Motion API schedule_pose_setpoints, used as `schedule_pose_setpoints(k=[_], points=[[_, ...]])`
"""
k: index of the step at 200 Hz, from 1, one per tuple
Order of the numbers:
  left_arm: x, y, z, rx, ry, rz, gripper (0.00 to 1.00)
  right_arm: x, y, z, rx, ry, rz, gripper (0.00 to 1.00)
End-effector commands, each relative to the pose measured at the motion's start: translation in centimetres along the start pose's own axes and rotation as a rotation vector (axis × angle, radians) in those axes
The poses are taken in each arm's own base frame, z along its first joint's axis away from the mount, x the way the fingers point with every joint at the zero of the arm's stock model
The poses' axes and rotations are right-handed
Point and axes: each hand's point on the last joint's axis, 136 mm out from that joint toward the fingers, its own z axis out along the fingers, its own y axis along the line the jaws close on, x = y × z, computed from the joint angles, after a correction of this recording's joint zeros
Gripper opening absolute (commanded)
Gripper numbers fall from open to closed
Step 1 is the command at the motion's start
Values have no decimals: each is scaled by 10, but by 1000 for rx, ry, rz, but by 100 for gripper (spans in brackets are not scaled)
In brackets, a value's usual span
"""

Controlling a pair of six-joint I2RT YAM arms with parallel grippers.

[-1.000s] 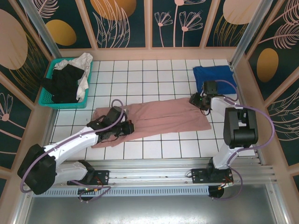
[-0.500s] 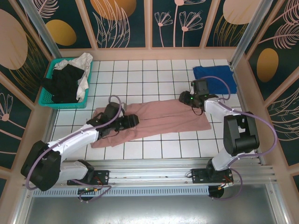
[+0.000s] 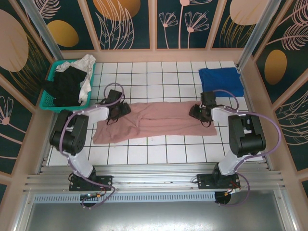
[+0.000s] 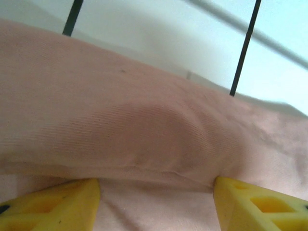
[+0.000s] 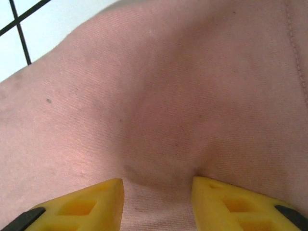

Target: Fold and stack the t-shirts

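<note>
Nearest, stretched sideways across the white tiled tabletop (image 3: 159, 77): a dusty-pink cloth t-shirt (image 3: 154, 120), narrowed into a long band but not yet folded short.

At its left end, the left gripper (image 3: 120, 109), released, spread wide and pressed down onto the pink cloth, with a soft ridge just beyond the tips.

At its right end, the right gripper (image 3: 196, 111), part-spread astride a pucker of the same cloth. Cannot tell whether pinching or merely resting there.

Farther back on the right, well apart: a royal-blue cloth t-shirt (image 3: 220, 79), lying as a neat folded rectangle, probably the base of the stack.

Far left: a teal plastic basket (image 3: 48, 103) heaped with a black t-shirt (image 3: 67, 86) and a white t-shirt (image 3: 86, 67), unfolded.

Judging by this: one folded, one midway, at least two waiting, and the stacking yet to come.
</note>
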Motion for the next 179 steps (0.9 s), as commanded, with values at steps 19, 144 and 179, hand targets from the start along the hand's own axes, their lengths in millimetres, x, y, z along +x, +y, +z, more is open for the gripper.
schedule_pose_setpoints(k=[19, 144, 179], points=[[-25, 21, 21, -96, -7, -7, 66, 25, -57, -9, 111, 53, 136, 40], [-69, 32, 1, -174, -124, 8, 74, -28, 31, 31, 12, 7, -30, 40], [-75, 19, 41, -119, -60, 20, 69, 2, 6, 34, 80, 68, 3, 40]])
